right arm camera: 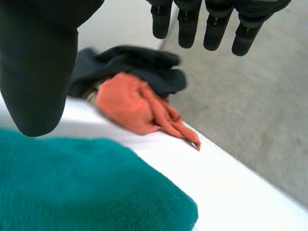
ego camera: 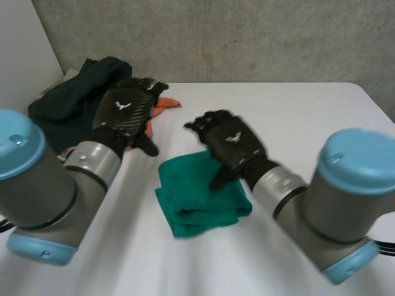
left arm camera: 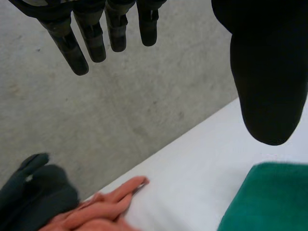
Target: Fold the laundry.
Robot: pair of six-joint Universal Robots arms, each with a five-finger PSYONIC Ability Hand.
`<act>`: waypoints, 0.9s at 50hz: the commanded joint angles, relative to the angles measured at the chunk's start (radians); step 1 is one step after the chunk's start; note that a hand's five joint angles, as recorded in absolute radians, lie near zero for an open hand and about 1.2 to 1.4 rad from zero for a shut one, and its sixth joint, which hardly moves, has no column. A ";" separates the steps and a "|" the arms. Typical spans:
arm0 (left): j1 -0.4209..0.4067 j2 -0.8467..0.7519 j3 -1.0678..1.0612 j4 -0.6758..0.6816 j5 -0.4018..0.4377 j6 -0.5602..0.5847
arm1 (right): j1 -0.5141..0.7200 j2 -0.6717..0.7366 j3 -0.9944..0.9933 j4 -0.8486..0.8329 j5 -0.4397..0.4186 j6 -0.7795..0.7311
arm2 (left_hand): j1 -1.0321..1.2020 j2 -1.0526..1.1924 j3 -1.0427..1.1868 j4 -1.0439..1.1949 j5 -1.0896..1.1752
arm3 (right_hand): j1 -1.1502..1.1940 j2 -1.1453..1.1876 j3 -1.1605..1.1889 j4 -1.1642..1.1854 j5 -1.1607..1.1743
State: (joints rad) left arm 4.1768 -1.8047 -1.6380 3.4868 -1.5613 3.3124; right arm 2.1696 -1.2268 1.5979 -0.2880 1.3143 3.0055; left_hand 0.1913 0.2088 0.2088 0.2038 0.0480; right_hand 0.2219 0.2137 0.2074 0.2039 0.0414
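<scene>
A folded green towel (ego camera: 199, 192) lies in the middle of the white table (ego camera: 296, 117). My right hand (ego camera: 229, 146) hovers over its far edge, open, fingers straight and thumb apart, holding nothing. In the right wrist view the towel (right arm camera: 86, 187) lies under the palm and the fingers (right arm camera: 211, 24) point past it. My left hand (ego camera: 126, 112) hangs open above the table left of the towel, over the orange cloth (ego camera: 162, 105). In the left wrist view its fingers (left arm camera: 91, 33) are straight, with the orange cloth (left arm camera: 103, 207) and a towel corner (left arm camera: 269, 197) below.
A dark pile of clothes (ego camera: 74, 92) sits at the table's far left, with the orange cloth at its edge (right arm camera: 139, 103). A grey wall (ego camera: 247, 37) runs behind the table. Bare tabletop lies right of the towel and in front of it.
</scene>
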 commanded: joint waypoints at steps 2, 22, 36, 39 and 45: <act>-0.185 -0.246 0.217 -0.100 -0.112 -0.028 | -0.126 0.108 -0.171 0.283 -0.012 0.135 | 0.028 0.011 0.011 0.016 -0.003 | -0.047 -0.039 -0.033 -0.029 -0.041; -0.213 -0.449 0.242 -0.347 -0.307 -0.024 | -0.120 0.408 -0.418 0.448 -0.034 -0.061 | -0.001 -0.019 -0.019 -0.014 -0.033 | -0.047 -0.039 -0.033 -0.029 -0.041; -0.164 -0.289 0.267 -0.315 -0.292 -0.024 | -0.134 0.260 -0.290 0.376 0.114 -0.171 | -0.017 -0.034 -0.034 -0.029 -0.048 | -0.047 -0.039 -0.033 -0.029 -0.041; -0.155 -0.223 0.296 -0.293 -0.255 -0.022 | -0.134 0.207 -0.204 0.305 0.138 -0.131 | -0.017 -0.034 -0.034 -0.029 -0.048 | -0.047 -0.039 -0.033 -0.029 -0.041; -0.124 -0.166 0.342 -0.287 -0.024 -0.020 | -0.129 0.135 -0.038 0.271 0.134 0.021 | -0.017 -0.034 -0.034 -0.029 -0.048 | -0.047 -0.039 -0.033 -0.029 -0.041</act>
State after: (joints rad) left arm 4.0214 -2.0463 -1.3506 3.1870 -1.8138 3.2903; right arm 2.0365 -1.0078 1.3756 0.0401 1.4466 2.8653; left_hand 0.1912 0.2087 0.2088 0.2038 0.0478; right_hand 0.2219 0.2137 0.2074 0.2040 0.0414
